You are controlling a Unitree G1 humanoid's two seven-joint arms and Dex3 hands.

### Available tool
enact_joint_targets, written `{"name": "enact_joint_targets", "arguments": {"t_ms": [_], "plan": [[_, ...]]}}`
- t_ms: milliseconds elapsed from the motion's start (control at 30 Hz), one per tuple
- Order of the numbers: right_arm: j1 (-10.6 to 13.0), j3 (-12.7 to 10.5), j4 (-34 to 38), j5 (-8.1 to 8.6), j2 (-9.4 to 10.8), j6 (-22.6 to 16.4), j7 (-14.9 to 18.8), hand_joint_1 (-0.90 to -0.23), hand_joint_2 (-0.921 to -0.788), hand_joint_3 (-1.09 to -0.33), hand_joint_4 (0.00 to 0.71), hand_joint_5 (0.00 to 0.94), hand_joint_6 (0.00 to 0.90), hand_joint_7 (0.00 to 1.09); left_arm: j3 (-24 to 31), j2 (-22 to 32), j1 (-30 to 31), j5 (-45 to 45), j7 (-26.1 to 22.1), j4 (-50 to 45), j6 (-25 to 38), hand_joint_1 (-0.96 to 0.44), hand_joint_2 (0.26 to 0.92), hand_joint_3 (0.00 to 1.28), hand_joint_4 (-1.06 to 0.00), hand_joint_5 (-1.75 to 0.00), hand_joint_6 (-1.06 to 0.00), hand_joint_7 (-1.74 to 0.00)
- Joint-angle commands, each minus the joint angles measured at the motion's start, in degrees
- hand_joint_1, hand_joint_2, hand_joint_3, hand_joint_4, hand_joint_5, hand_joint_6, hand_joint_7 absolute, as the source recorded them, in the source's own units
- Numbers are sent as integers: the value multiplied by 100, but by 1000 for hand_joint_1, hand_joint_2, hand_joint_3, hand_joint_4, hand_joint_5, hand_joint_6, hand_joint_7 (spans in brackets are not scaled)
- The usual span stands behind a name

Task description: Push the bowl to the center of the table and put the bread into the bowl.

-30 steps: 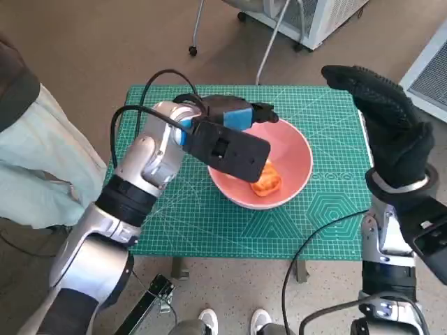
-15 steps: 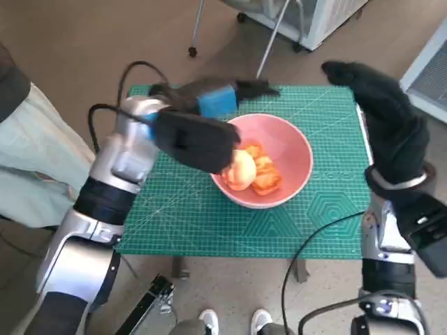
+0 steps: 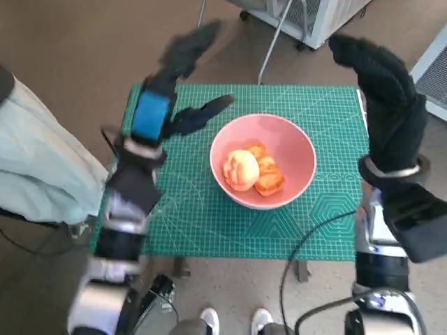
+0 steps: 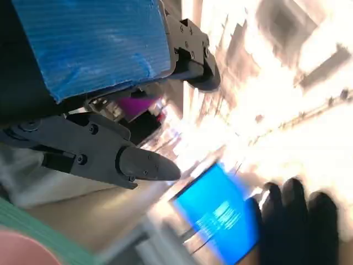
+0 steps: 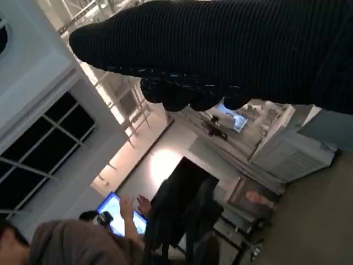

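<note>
A pink bowl (image 3: 299, 162) stands near the middle of the green cutting mat (image 3: 209, 216). Inside it lie a pale round bread roll (image 3: 241, 169) and orange pieces (image 3: 269, 181). My left hand (image 3: 167, 91), blue tape on its back, is raised over the mat's far left part, to the left of the bowl, fingers spread and holding nothing. The left wrist view shows its fingers (image 4: 138, 164) apart with nothing between them. My right hand (image 3: 384, 91) in the black glove is held high beyond the table's right edge, fingers straight, empty.
A person in pale trousers (image 3: 35, 167) sits close to the table's left side. Metal chair legs (image 3: 269, 42) and a white unit (image 3: 314, 17) stand behind the table. A cable (image 3: 307, 244) hangs over the front edge.
My left hand has let the bread roll go into the bowl, then risen and drawn back to the left, off the bowl. The right hand has stayed raised.
</note>
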Motion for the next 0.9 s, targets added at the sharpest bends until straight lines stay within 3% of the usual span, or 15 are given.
{"name": "enact_joint_targets", "arguments": {"t_ms": [33, 533, 900], "plan": [[-55, 42, 197, -53, 10, 39, -64, -647, -921, -765, 90, 238, -1, 641, 42, 86, 143, -101, -50, -371, 76, -322, 921, 177, -416, -1, -176, -599], [-358, 126, 714, -56, -42, -202, 18, -634, -921, -758, 124, 170, -1, 643, 41, 58, 343, 92, 214, -597, -44, -297, 921, 181, -400, 0, -143, -583], [-415, 204, 844, -173, -17, -287, -88, -617, -921, -771, 151, 138, -1, 635, 22, 42, 404, 69, 243, -619, -121, -289, 921, 183, -394, 0, -136, -583]]}}
